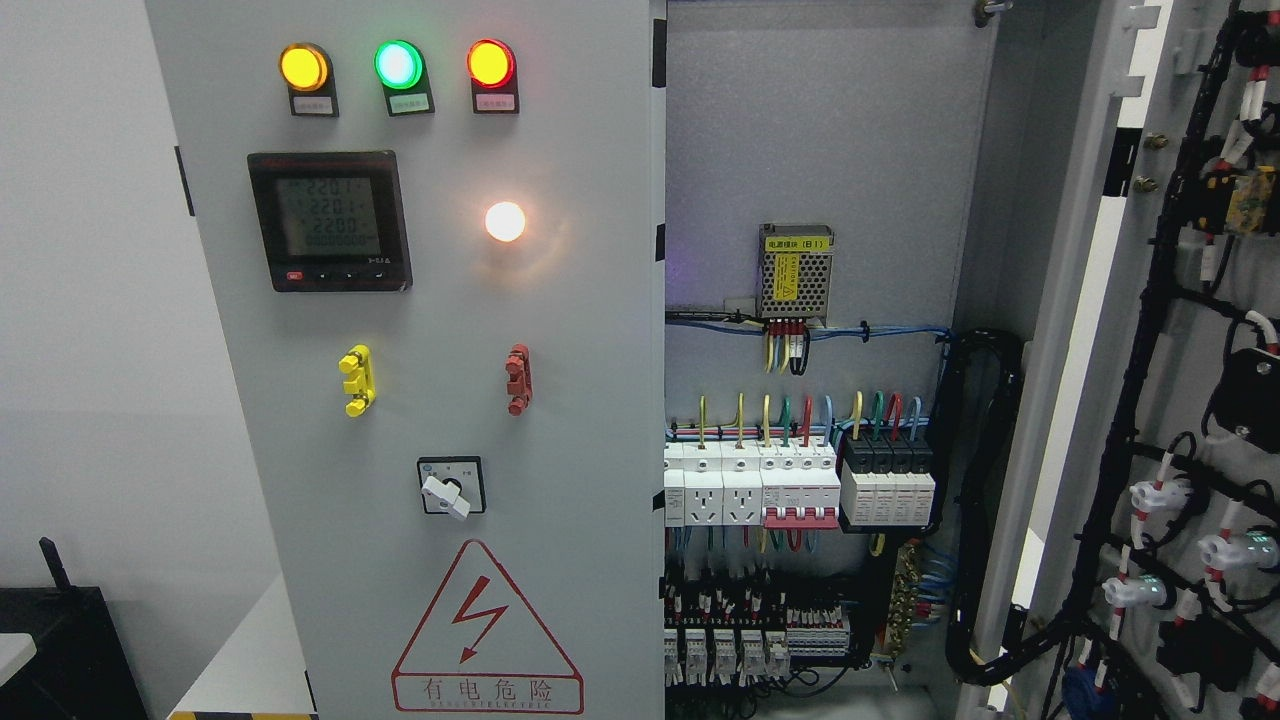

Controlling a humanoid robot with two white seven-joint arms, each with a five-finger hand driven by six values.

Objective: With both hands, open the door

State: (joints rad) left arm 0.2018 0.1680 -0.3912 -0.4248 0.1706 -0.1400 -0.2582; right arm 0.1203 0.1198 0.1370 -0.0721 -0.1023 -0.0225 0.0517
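Swung wide toward us, right door [1180, 400] exposes breakers [800, 490]; left door [430, 400] stays shut. We see neither hand, so grip unknown.

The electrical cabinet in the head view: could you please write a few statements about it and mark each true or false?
1. The right door stands open, showing wiring inside. True.
2. The left door is also swung open. False: it is closed, facing the camera.
3. Three round lamps glow along the top of the left door. True.
4. The warning triangle sits above the meter. False: it is near the bottom, below the rotary switch.
5. A robot hand grips the door. False: no hand shows.
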